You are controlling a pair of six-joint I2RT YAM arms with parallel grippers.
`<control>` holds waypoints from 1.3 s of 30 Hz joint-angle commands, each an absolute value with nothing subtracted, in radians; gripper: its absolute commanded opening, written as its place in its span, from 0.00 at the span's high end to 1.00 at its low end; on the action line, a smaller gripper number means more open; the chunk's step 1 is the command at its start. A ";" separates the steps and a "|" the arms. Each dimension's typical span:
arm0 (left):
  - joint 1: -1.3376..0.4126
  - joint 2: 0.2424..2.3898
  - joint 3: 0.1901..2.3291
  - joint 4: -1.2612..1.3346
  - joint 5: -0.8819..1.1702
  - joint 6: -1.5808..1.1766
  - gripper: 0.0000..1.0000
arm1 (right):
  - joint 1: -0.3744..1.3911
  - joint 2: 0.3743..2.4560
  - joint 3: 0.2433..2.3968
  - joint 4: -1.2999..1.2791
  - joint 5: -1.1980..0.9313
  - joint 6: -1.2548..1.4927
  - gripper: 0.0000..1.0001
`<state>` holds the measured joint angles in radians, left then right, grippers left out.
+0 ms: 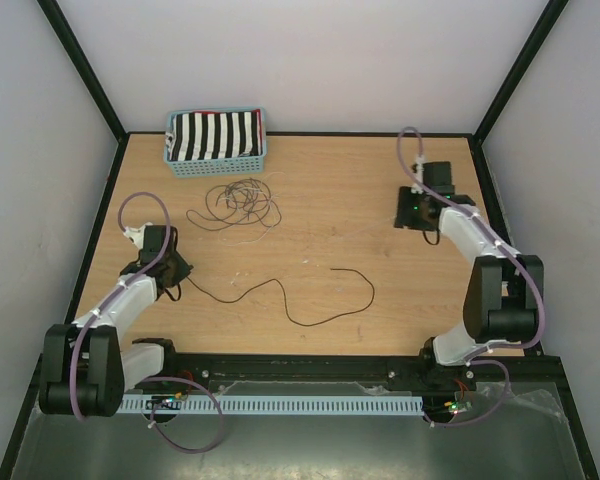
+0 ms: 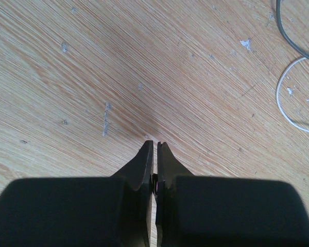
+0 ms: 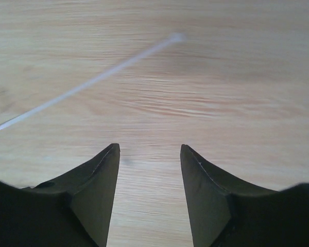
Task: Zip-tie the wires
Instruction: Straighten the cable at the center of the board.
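White strip (image 3: 92,80), wrist-view only, before wide right end effector (image 3: 149,146); left end effector (image 2: 155,144) narrow.

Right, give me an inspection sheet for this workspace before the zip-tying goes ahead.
Surface: light wooden tabletop, small pale flecks.
Job's things: tangle of thin dark and pale wires towards the far left; long thin black wire snaking across the middle, one end at the left gripper; thin white plastic zip tie lying flat ahead of the right gripper.
Clutter: light blue plastic basket holding black-and-white striped cloth, at the far edge.
Grippers: left jaws shut, grip on the wire cannot be told; right jaws open, empty.
Cables: purple arm cables looping off both arms, apart from the tangle.
Surroundings: white walls, black frame posts.
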<state>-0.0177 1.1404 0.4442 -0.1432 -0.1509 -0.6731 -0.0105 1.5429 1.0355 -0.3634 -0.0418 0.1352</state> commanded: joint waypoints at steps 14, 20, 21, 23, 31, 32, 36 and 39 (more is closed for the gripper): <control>-0.020 1.127 0.457 -0.159 -0.169 -0.655 0.99 | 0.538 1.491 0.906 -0.317 -0.131 0.037 0.29; -0.020 1.123 0.456 -0.157 -0.169 -0.662 1.00 | 0.595 1.442 0.839 -0.310 -0.085 0.018 0.17; -0.020 1.123 0.455 -0.157 -0.168 -0.664 1.00 | 0.606 1.447 0.833 -0.303 -0.066 0.018 0.16; -0.020 1.118 0.448 -0.156 -0.169 -0.669 1.00 | 0.626 1.461 0.831 -0.285 -0.039 0.020 0.16; -0.020 1.101 0.438 -0.151 -0.161 -0.675 1.00 | 0.702 1.589 0.900 -0.262 0.051 0.024 0.26; -0.020 1.101 0.437 -0.152 -0.159 -0.676 1.00 | 0.705 1.604 0.909 -0.263 0.054 0.026 0.27; -0.020 1.094 0.435 -0.150 -0.152 -0.680 1.00 | 0.722 1.642 0.930 -0.262 0.088 0.024 0.29; -0.020 1.090 0.432 -0.147 -0.152 -0.678 1.00 | 0.722 1.652 0.935 -0.261 0.101 0.026 0.31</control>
